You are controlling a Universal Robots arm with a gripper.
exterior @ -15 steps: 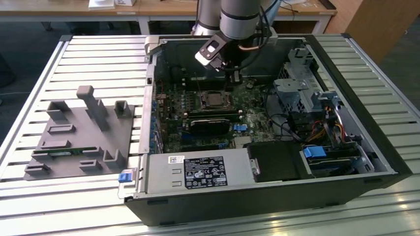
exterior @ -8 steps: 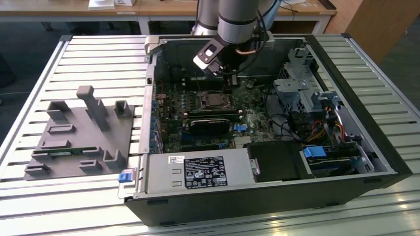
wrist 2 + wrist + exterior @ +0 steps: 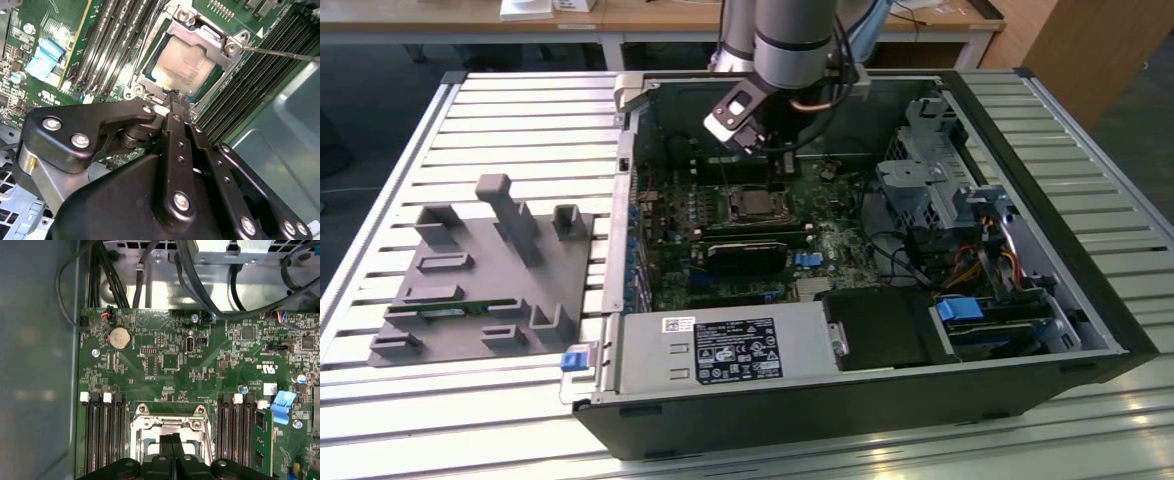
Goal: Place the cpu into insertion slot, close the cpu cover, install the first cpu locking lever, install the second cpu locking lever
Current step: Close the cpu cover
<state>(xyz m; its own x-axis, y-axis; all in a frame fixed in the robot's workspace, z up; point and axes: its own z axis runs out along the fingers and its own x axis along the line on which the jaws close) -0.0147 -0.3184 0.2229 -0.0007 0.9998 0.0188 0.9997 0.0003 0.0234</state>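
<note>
The end effector [image 3: 175, 100] is narrow: its two fingers press flat against each other with nothing visible between them. It hangs inside the open computer case [image 3: 1087, 300], which stands on the slatted counter [image 3: 520, 110].

The cpu [image 3: 184, 62] lies flat in the insertion slot [image 3: 754, 205] on the motherboard, pale metal top upward. The cpu cover [image 3: 216, 41] seems to be folded down around it, its silvery frame bordering the chip on all sides.

In the second wrist view the fingertips sit right at the near edge of the socket, so the chip lies just beyond them, along the line the fingers point. In the first wrist view the joined tips overlap the frame's middle.

A thin locking lever [image 3: 280, 53] runs out from one corner of the cover, on the side away from the fingertips. Its long axis crosses a bank of memory slots [image 3: 260, 70] rather than lying along the socket's side, so I judge it unlatched.
</note>
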